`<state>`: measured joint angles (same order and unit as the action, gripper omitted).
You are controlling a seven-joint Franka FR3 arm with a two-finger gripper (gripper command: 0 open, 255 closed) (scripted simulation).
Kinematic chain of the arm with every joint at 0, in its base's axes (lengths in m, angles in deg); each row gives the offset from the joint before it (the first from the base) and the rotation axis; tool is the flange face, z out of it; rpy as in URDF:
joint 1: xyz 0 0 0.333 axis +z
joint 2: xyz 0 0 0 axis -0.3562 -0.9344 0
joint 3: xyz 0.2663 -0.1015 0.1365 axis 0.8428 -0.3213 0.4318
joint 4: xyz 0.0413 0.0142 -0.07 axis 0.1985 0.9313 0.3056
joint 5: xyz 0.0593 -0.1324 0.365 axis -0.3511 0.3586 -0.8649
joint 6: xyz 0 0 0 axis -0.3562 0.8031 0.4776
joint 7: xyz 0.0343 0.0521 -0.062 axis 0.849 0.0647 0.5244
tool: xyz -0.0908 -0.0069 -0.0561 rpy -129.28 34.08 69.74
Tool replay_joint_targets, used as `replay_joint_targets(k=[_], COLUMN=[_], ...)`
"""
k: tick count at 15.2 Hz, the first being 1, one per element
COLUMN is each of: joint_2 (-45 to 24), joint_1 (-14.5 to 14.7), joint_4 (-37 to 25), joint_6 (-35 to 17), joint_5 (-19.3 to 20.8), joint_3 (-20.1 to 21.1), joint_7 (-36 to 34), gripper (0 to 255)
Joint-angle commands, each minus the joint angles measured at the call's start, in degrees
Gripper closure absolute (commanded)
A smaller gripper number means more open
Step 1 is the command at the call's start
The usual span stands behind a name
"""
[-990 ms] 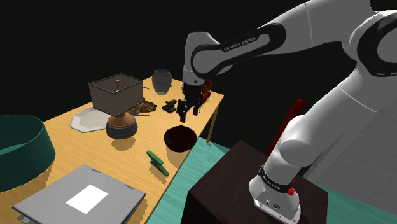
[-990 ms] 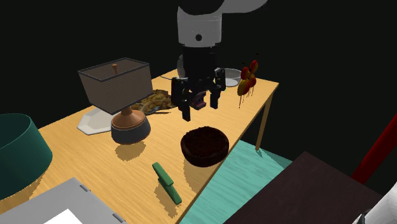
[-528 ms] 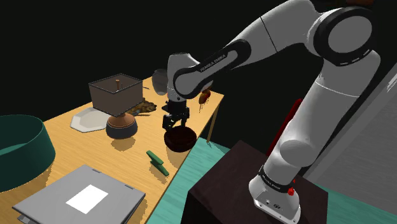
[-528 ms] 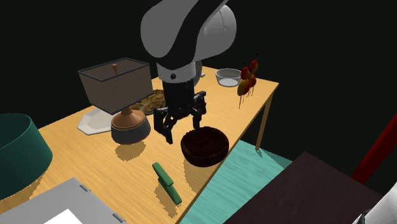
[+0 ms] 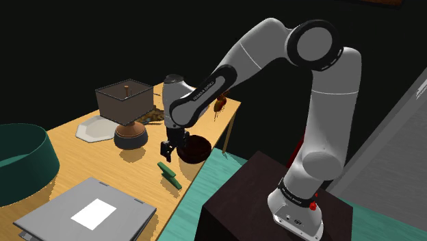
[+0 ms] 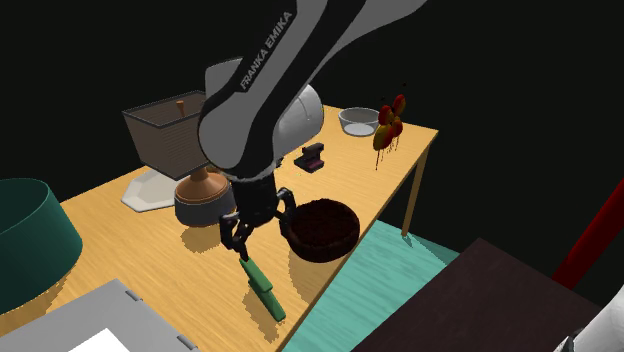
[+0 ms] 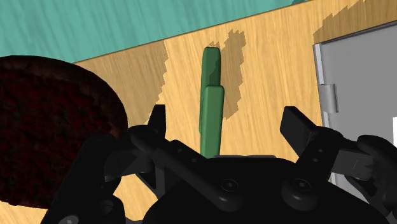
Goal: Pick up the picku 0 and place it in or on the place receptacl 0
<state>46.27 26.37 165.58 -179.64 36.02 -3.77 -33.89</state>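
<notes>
Near the front edge of the wooden table [image 5: 68, 164], a slim green bar [image 6: 262, 285] lies flat, the thing to be picked up. It points roughly from eleven to five o'clock in the second exterior view. The black gripper [image 6: 255, 222] hangs just over the bar's far end, so the bar runs away from it toward six o'clock. Seen from the wrist, the jaws stand wide apart with nothing in them. The green bar [image 7: 213, 105] runs straight out between them, square to their closing line, so a plain descent looks enough to straddle it. How much air is left beneath the fingertips cannot be told. At nine o'clock from the bar sits a deep teal tub [image 5: 27, 131], its inside out of sight. Just beside the gripper, at three o'clock, stands the dark red bowl [image 6: 320, 245], the likely receptacle, and it looks empty. Past it, at about ten o'clock, a lamp [image 6: 205, 198] rises under a boxy shade. Farthest back, near the table's far corner at one o'clock, is a small grey bowl [image 6: 358, 121], with nothing visible in it.
</notes>
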Motion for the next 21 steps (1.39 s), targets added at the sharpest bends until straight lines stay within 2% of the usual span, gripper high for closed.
replay_joint_targets(k=[1, 10, 17, 18, 21], joint_2=[-4.76, -10.31, -10.31, -10.31, -10.31], joint_1=[1.06, 2.34, 2.34, 2.34, 2.34], joint_4=[-2.67, -2.77, -2.78, -2.78, -2.78], joint_6=[-1.42, -6.65, -6.64, -6.64, -6.64], joint_5=[1.6, 3.35, 3.35, 3.35, 3.35], joint_3=[-0.67, -1.9, -1.9, -1.9, -1.9], joint_7=[-1.65, -2.98, -2.98, -2.98, -2.98], gripper=[0, 0, 0, 255, 255])
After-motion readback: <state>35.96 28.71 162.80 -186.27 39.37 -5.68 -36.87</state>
